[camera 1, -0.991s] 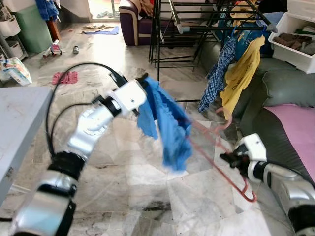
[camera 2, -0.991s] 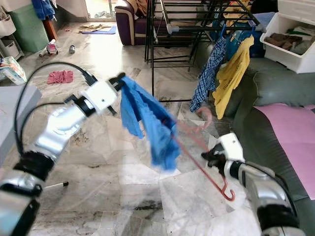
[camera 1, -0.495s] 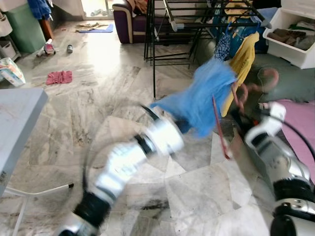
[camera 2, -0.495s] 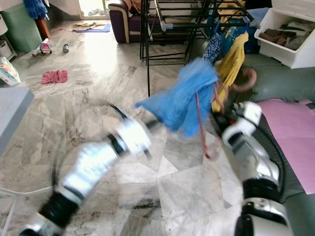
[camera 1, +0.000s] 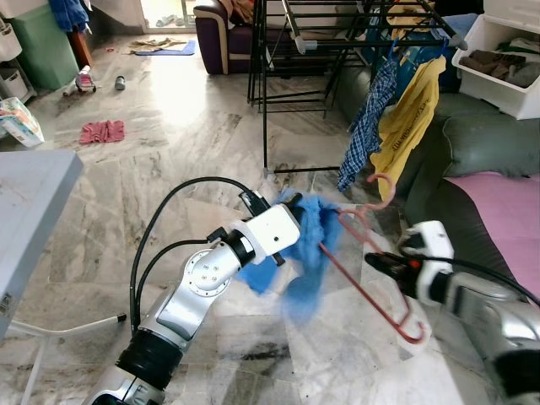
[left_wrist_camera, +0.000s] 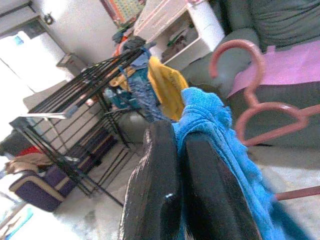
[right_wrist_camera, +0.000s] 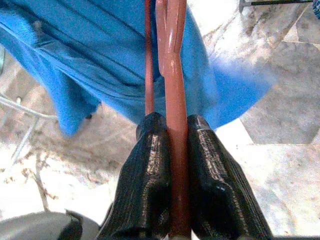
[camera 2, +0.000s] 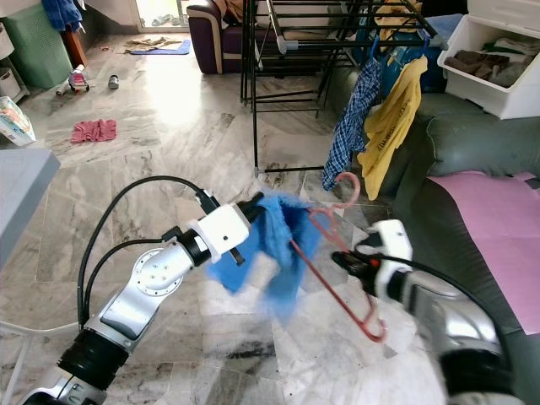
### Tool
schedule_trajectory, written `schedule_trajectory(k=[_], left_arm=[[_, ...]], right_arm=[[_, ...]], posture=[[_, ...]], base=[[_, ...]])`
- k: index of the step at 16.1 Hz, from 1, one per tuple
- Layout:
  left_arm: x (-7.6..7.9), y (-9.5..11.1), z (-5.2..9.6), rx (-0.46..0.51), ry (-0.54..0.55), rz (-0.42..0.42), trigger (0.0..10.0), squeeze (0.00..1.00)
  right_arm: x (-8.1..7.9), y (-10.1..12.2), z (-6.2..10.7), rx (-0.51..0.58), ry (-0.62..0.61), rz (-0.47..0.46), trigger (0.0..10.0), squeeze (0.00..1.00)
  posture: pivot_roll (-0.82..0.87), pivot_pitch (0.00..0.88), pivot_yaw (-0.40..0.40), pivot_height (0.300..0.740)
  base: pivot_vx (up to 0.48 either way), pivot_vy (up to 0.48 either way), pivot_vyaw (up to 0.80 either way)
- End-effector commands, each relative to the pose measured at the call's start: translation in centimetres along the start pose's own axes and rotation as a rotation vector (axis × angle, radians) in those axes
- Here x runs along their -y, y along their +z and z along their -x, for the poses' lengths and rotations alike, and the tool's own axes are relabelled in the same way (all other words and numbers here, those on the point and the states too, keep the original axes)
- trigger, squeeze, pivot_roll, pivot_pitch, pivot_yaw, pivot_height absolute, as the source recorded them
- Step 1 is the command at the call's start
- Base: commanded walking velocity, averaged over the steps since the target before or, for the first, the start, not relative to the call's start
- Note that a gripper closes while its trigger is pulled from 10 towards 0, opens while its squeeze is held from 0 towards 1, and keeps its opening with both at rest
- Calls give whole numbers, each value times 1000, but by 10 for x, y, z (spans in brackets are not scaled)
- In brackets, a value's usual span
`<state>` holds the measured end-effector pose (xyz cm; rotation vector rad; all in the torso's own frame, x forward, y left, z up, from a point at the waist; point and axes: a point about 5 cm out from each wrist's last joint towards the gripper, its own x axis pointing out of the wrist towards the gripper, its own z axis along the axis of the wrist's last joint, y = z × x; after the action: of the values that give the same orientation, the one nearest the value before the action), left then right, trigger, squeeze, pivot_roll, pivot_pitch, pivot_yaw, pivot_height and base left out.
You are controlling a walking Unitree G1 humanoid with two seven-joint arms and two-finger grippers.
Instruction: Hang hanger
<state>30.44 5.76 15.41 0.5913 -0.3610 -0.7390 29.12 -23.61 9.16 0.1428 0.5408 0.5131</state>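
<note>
A red plastic hanger (right_wrist_camera: 175, 90) is clamped between the fingers of my right gripper (right_wrist_camera: 172, 122), which is shut on its upper sloping arm. Low above the floor, that gripper (camera 1: 381, 263) holds the hanger with its hook (camera 1: 386, 187) pointing up towards the rack. A blue cloth (camera 1: 308, 245) is draped on the hanger's left end. My left gripper (left_wrist_camera: 179, 137) is shut on the cloth's upper edge, and its black fingers can be seen in the eye views. The black drying rack (camera 1: 337, 42) stands beyond, further back.
A yellow shirt (camera 1: 413, 118) and a checked blue shirt (camera 1: 367, 126) hang from the rack. A grey-green sofa (camera 1: 485, 152) with a pink blanket (camera 1: 506, 211) is on the right, a white bin (camera 1: 498, 59) above it. A grey table (camera 1: 34, 211) stands at the left.
My left arm has dropped a little and my right arm has risen slightly; the blue cloth and hanger are now low over the floor. The view has shifted a little too.
</note>
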Motion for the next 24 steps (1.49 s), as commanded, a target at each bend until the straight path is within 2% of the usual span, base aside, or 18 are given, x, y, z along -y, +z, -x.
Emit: schedule_trajectory(k=[1,3,6,8,11,13,15,16,17,19,22,24], left_arm=[[-12,5,-4,7,67,-30,10000,0],[-21,1,-5,-27,130,-40,10000,0],[-32,-1,-3,-38,158,-52,10000,0],[-41,-11,1,-94,193,-96,10000,0],[-55,-21,5,-154,255,-111,10000,0],[-60,-21,6,-151,273,-119,10000,0],[-63,-14,5,-109,292,-99,10000,0],[-63,-8,3,-67,285,-99,10000,0],[-61,-2,1,-23,274,-88,10000,0],[-55,3,-2,5,226,-90,10000,0],[-33,11,-8,59,86,-81,10000,0],[-28,16,-11,86,59,-68,10000,0]], right_arm=[[3,-2,5,-31,-22,38,10000,0],[4,-9,8,-63,-16,39,10000,0],[5,-19,16,-135,4,68,10000,0],[4,-16,22,-134,53,79,10000,0],[9,-9,31,-104,101,104,10000,0],[10,-12,36,-120,139,101,10000,0],[17,-21,38,-153,96,83,10000,0],[23,-31,37,-177,54,54,10000,0],[23,-36,35,-182,44,42,10000,0],[18,-38,32,-184,67,39,10000,0],[10,-33,20,-147,110,82,10000,0],[8,-30,15,-140,114,92,10000,0]], posture=[[28,53,-59,740],[26,53,-58,740],[24,53,-59,740],[23,53,-63,740],[24,53,-65,740],[25,53,-68,740],[27,54,-69,740],[29,54,-70,740],[34,57,-68,740],[34,56,-69,740],[37,59,-66,740],[36,59,-66,740]], base=[[0,0,0],[0,0,0],[0,0,0],[0,0,0],[0,0,0],[0,0,0],[0,0,0],[0,0,0],[0,0,0],[0,0,0],[0,0,0],[0,0,0]])
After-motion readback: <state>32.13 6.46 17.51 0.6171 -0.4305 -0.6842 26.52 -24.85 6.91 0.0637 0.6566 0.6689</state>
